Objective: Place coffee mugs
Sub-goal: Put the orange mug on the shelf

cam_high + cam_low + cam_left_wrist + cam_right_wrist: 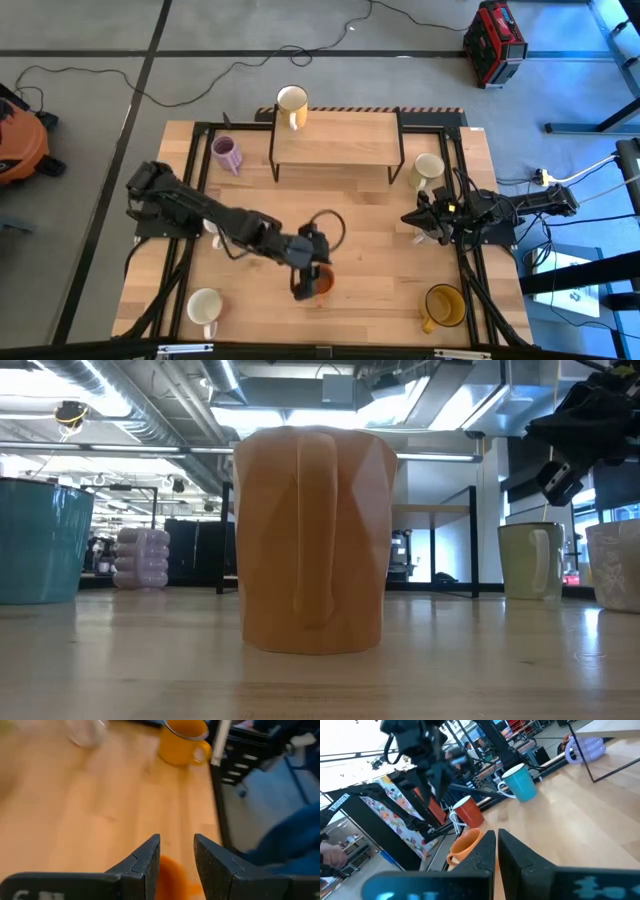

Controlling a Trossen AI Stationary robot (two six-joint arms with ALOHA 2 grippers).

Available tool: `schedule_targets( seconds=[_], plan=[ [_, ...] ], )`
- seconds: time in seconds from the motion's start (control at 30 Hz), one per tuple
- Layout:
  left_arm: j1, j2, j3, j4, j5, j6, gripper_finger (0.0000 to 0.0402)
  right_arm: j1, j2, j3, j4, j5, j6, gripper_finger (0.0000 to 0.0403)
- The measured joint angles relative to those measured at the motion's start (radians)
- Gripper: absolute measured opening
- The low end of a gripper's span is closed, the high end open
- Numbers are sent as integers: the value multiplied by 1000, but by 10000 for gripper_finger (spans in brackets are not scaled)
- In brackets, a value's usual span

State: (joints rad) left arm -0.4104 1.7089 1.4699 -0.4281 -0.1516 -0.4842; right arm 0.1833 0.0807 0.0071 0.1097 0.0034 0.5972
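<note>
Left gripper [306, 288] with jaws parted and nothing held, well above the glossy orange ceramic mug [322, 284]. Upright on the planks, that orange mug, handle toward the low camera, well in front of the small raised wooden shelf on black legs [335, 140], close to the table's opposite edge. Farther out: an amber-yellow handled mug [444, 305] in front of the shelf and to its right; a red mug with a white inside [204, 307] in front of it and to its left; a ribbed lilac mug [226, 153] just beside the shelf's left legs; a pale grey-beige mug [427, 170] just beside its right legs; a yellow mug [291, 102] with a white inside on the shelf's top at the back left corner; a mint-blue mug [40, 540], left of the shelf in the low view. Right gripper [412, 217] pinched shut on nothing, in front of the shelf's right end. Underneath, a light wooden table [380, 260] framed by black rails. Beyond, grey floor with loose black cables [200, 70], a red case [494, 42], an orange vacuum [20, 140], and ceiling ducts with strip lights.
</note>
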Motion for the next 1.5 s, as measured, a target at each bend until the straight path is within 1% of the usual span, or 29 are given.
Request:
schedule_targets(
  seconds=[0.13,0.2,0.33,0.47,0.6,0.67,0.77,0.87,1.1,1.23,1.37,1.5],
  plan=[
    [-72,41,7,-6,14,-121,114,0,0,0,-5,-7,0,10],
    [-115,57,7,-9,-5,-173,114,0,0,0,-6,-7,0,10],
    [-192,75,7,17,-98,-277,114,0,0,0,-8,-15,-3,10],
    [-212,80,7,27,-165,-380,119,0,0,0,-9,-16,-3,10],
    [-220,81,7,25,-233,-418,140,0,0,0,-10,-23,-3,10],
    [-231,86,6,18,-287,-440,153,0,0,0,-10,-23,-3,10],
    [-251,86,-26,40,-359,-479,166,0,0,0,-9,-23,-2,10],
    [-279,86,-80,72,-401,-526,169,0,0,0,-8,-25,0,10],
    [-337,86,-237,262,-468,-535,167,0,0,0,-11,-42,0,10],
    [-337,87,-301,296,-466,-526,167,0,0,0,-15,-42,0,10],
    [-336,87,-355,373,-453,-469,167,0,0,0,-15,-42,0,10],
    [-330,112,-362,438,-434,-414,166,0,0,0,-15,-42,0,10]
  ],
)
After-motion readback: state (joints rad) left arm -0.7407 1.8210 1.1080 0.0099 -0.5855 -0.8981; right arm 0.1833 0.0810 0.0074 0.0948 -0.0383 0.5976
